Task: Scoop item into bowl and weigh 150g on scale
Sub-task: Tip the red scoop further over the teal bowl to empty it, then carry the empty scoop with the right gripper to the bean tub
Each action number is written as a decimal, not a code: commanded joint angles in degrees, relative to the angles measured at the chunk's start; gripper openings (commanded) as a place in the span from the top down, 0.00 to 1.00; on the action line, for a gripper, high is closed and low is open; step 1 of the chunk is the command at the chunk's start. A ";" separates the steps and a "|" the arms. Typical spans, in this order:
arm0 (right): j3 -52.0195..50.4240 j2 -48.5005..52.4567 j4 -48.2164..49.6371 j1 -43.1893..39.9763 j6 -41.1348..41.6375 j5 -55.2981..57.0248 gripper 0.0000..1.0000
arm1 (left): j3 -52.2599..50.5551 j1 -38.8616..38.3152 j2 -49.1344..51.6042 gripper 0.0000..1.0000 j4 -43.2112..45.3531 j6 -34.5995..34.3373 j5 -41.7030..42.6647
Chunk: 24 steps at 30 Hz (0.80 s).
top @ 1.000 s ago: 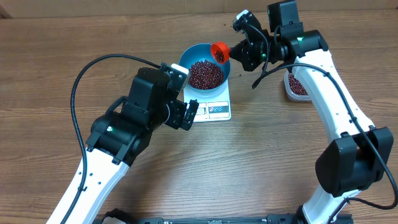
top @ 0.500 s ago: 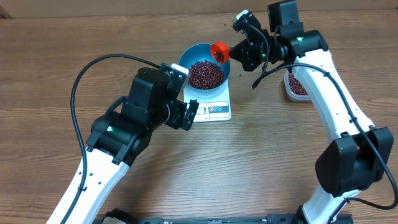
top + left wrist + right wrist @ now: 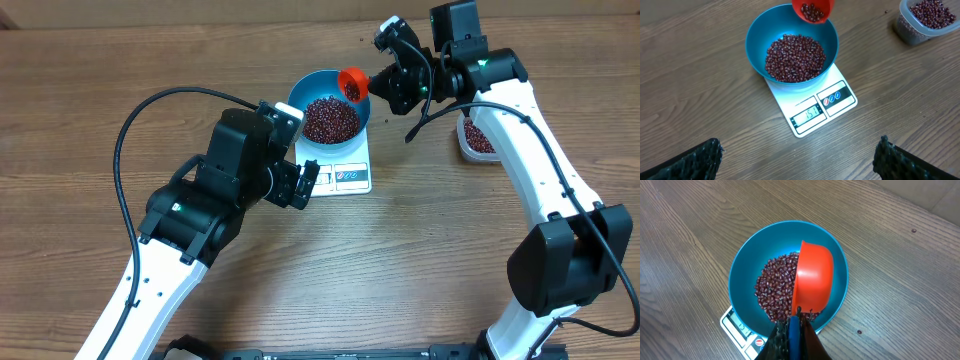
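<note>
Nothing moves in the last second: the right claw (image 3: 792, 330) stays clenched on the red scoop (image 3: 812, 280), tilted over the bowl (image 3: 740, 275), and the left claw (image 3: 305, 183) is released, so the pouring seems paused near the target.

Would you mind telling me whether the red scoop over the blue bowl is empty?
No, the left wrist view shows beans lying inside the red scoop above the blue bowl.

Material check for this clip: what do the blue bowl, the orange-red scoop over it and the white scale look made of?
The bowl is likely plastic: smooth, uniform blue with a soft sheen and no glassy glare. The scoop also looks plastic: thin-walled, evenly coloured, fairly matte. The scale seems to have a smooth white moulded plastic body, with printed label panels and a grey display window.
</note>
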 commanded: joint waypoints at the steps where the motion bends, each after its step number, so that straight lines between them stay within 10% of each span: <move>1: 1.68 -1.97 0.20 0.52 2.25 -0.76 0.96 | -0.39 -0.24 0.20 0.00 0.00 -0.37 -0.63; 24: 1.68 -1.97 0.24 -1.42 17.62 -16.68 0.96 | -0.39 -0.24 0.20 0.00 0.00 -0.37 -0.63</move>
